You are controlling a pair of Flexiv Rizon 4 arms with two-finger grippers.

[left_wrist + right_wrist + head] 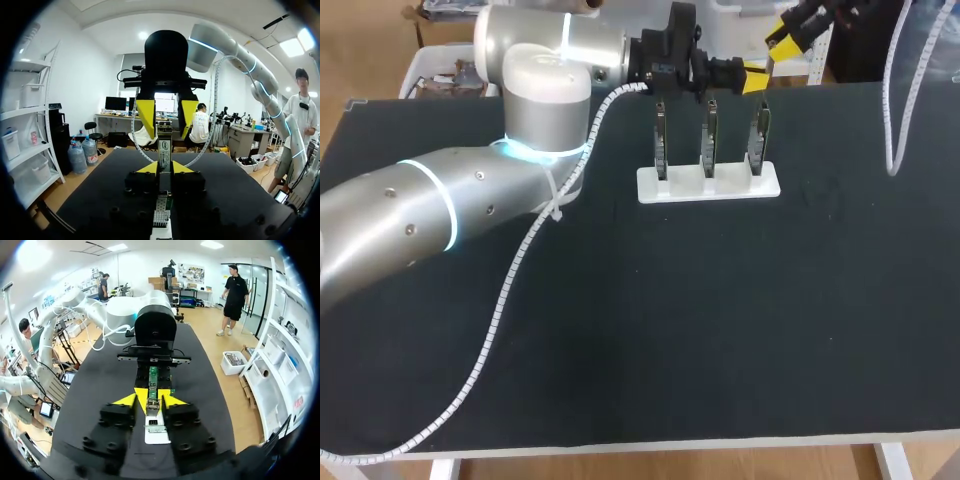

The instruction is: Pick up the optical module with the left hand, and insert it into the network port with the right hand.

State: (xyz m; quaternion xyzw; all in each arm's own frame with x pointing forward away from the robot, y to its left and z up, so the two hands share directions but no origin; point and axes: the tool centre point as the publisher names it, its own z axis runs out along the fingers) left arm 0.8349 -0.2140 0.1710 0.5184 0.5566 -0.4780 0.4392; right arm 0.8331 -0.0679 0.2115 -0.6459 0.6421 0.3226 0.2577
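Observation:
The optical module point(164, 145), a thin green board with a metal end, hangs level above the back of the table. My left gripper point(166, 167) is shut on one end of it. Facing it, my right gripper point(167, 120) has its yellow fingers open around the other end. In the right wrist view the module point(153, 385) runs from my right gripper point(152, 399) to the left gripper point(153, 371) ahead. From the head view both grippers, left point(757, 78) and right point(778, 45), meet just above the white stand point(708, 183) with three upright network ports point(708, 135).
The black table mat point(720, 330) stretches wide in front of the stand. A white spiral cable point(510, 290) trails from my left arm across the mat to the front left edge. Another cable loop point(895, 100) hangs at the back right.

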